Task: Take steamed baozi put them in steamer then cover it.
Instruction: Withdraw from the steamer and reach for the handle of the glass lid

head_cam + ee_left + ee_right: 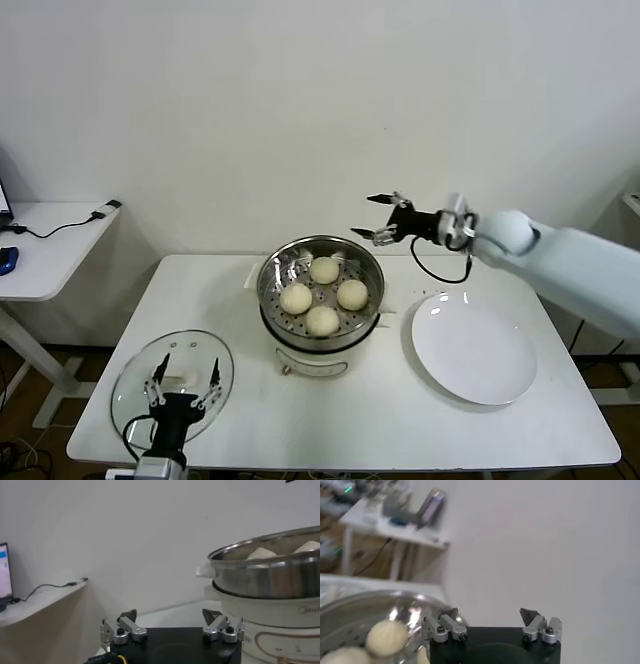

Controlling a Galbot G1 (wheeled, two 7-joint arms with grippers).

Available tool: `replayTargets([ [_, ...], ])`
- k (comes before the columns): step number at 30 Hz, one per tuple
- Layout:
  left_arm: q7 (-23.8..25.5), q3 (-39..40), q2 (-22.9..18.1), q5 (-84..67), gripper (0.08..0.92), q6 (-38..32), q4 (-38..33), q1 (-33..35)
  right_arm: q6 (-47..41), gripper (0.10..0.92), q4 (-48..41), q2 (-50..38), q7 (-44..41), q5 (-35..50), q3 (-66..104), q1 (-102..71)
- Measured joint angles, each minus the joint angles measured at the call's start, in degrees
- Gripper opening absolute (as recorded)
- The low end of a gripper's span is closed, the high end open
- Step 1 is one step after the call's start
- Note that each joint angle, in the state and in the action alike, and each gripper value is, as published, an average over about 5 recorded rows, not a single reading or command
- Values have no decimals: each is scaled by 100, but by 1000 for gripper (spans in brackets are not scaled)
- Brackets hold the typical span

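Observation:
Several cream-white baozi (pixel 323 294) lie in the steel steamer (pixel 272 272) on its white pot base at the table's middle. The baozi also show in the right wrist view (pixel 386 636) and over the steamer rim in the left wrist view (pixel 261 553). The glass cover (pixel 135 380) with its white handle lies flat at the table's front left. My left gripper (pixel 185 369) is open and empty right over the cover. My right gripper (pixel 372 215) is open and empty, raised behind the steamer's right rim.
A white plate (pixel 474 348) lies on the table to the right of the steamer. A side desk (pixel 45 245) with cables stands at the far left. A white wall runs behind the table.

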Motion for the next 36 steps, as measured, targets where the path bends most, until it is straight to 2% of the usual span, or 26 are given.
replayTargets([
  [8,105,-85,39,277,823,76,-120,30,122,823,608,-256,594,-280,2823,-2631],
  [17,280,-341,155,1185,823,20,-163,21,64,823,1090,78,767,-732,5741,-5407],
  [25,323,-711,286,3551,823,-271,-39,-83,44,823,1208,614,749,-1188,7339,-7015],
  [31,372,-824,390,5579,823,-293,138,-155,47,823,1218,980,753,-1536,7906,-7635],
  [36,345,-920,411,6669,823,-320,384,-242,68,823,1186,1225,754,-1791,8205,-7951],
])
